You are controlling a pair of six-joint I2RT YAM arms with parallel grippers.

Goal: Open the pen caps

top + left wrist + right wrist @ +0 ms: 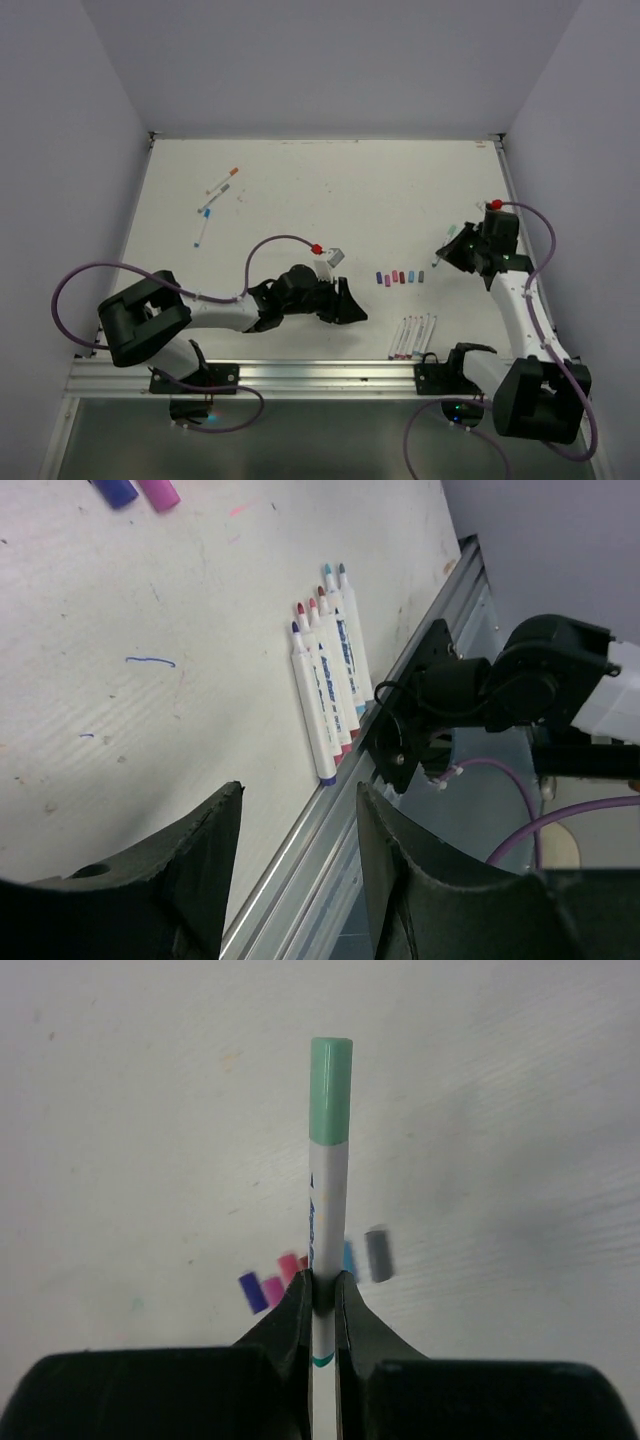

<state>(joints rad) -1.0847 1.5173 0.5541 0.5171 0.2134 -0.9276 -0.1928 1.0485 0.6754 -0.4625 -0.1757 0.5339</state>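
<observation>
Your right hand is clamped on a white pen, green cap toward twelve o'clock in its wrist view; your left hand hangs open over the surface.

I have open table across the middle and far side. A row of loose caps lies just right of the left gripper, barring a low pass rightward. The uncapped pens crowd the near rail, and other pens lie far left.
</observation>
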